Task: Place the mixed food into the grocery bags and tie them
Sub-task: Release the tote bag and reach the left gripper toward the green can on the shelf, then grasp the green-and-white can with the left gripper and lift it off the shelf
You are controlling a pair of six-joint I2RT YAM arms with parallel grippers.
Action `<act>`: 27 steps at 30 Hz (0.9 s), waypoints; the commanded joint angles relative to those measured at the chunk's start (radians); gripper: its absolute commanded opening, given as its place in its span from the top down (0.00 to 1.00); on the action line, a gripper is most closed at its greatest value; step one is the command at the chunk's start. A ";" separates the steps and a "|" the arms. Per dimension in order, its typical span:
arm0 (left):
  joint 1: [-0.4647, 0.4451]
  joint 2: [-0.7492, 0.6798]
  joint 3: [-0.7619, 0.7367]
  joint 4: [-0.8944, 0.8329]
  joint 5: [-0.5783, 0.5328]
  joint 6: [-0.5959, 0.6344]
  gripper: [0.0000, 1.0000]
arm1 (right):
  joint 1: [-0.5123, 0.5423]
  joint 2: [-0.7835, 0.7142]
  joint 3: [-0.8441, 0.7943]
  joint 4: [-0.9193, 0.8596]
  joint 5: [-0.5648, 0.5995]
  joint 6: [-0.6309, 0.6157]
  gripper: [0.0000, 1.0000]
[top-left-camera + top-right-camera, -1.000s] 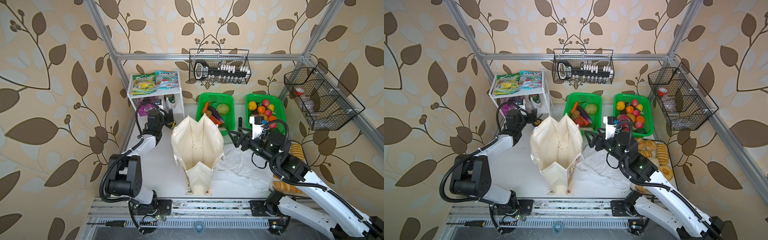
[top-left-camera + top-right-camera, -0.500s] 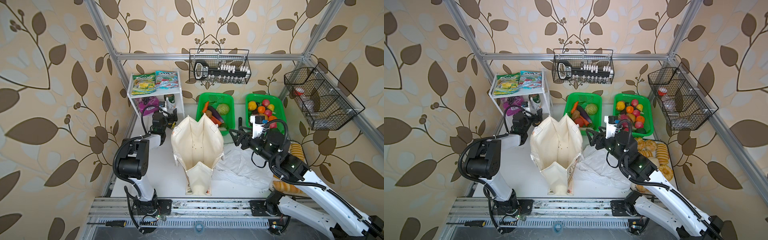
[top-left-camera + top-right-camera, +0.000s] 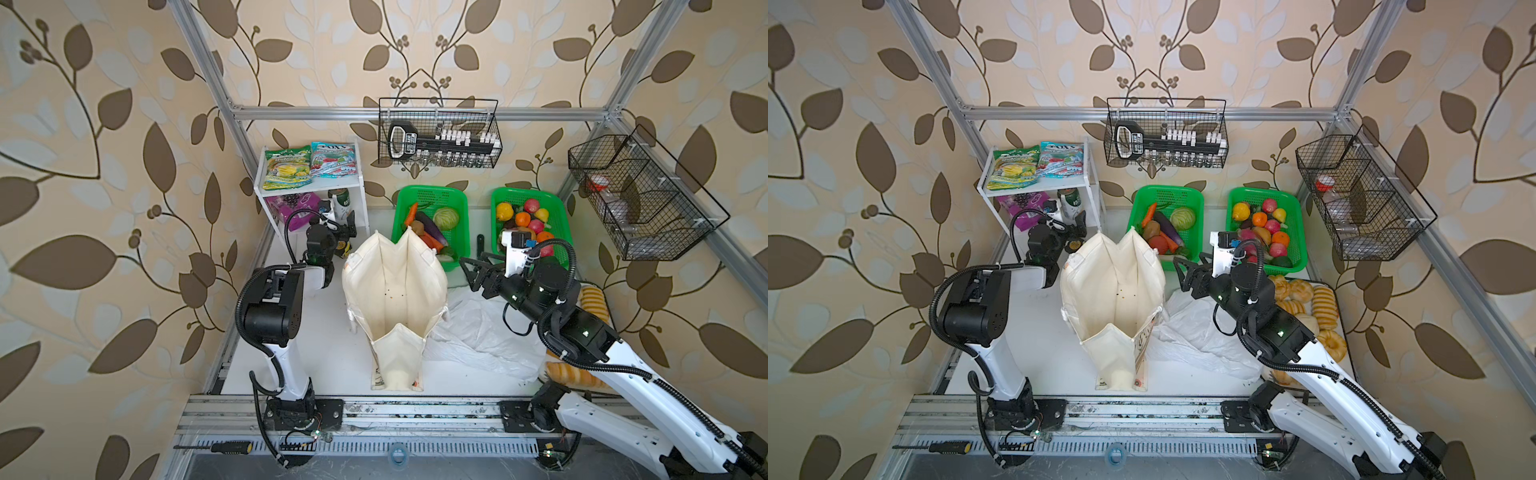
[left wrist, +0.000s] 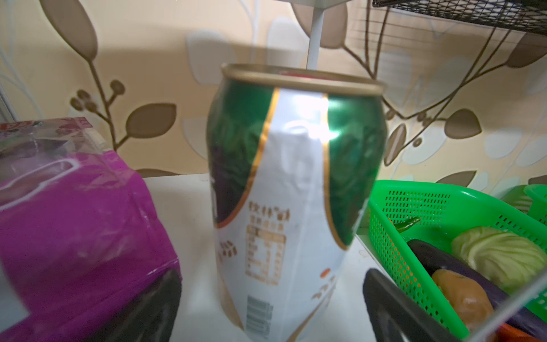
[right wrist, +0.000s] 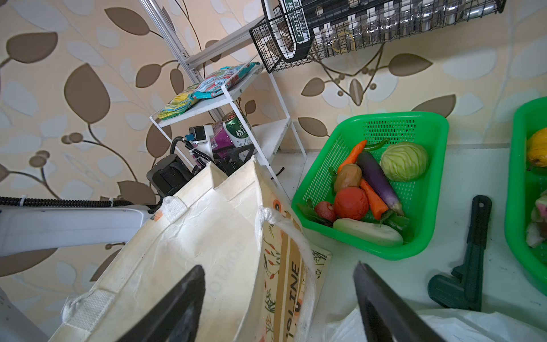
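A green drink can (image 4: 296, 192) stands on the lower shelf of the white rack (image 3: 361, 195), next to the purple grape-print pouch (image 4: 74, 222). My left gripper (image 4: 272, 296) is open, one finger on each side of the can, with gaps showing. The teal-and-red snack packet (image 3: 334, 160) lies on the rack's top. The cream tote (image 3: 395, 299) stands open in the middle, and the white plastic bag (image 3: 482, 332) lies crumpled beside it. My right gripper (image 5: 279, 268) hangs open to the right of the tote. Cabbage (image 5: 404, 161), potato (image 5: 347, 176) and tomato (image 5: 351, 203) lie in a green basket.
Two green mesh baskets (image 3: 461, 249) (image 3: 559, 216) stand at the back, with a dark tool (image 5: 467, 266) on the table between them. Bread rolls (image 3: 1325, 303) lie at the right. Wire baskets (image 3: 440, 137) (image 3: 640, 199) hang on the walls. A yellow-green packet (image 3: 286, 166) lies on the rack top.
My left gripper has reached forward under the rack to the can and its jaws have spread wider. The right arm has barely moved.
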 commanded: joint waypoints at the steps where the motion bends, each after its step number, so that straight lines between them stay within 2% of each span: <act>1: -0.002 0.030 0.042 0.077 0.001 0.001 0.02 | -0.004 -0.003 -0.021 0.005 0.018 -0.001 0.21; 15: -0.002 0.107 0.124 0.085 0.002 0.003 0.03 | -0.004 0.009 -0.022 0.000 0.023 0.011 0.21; 27: -0.005 0.133 0.131 0.047 0.038 0.026 0.13 | -0.005 0.020 -0.023 -0.005 0.023 0.019 0.20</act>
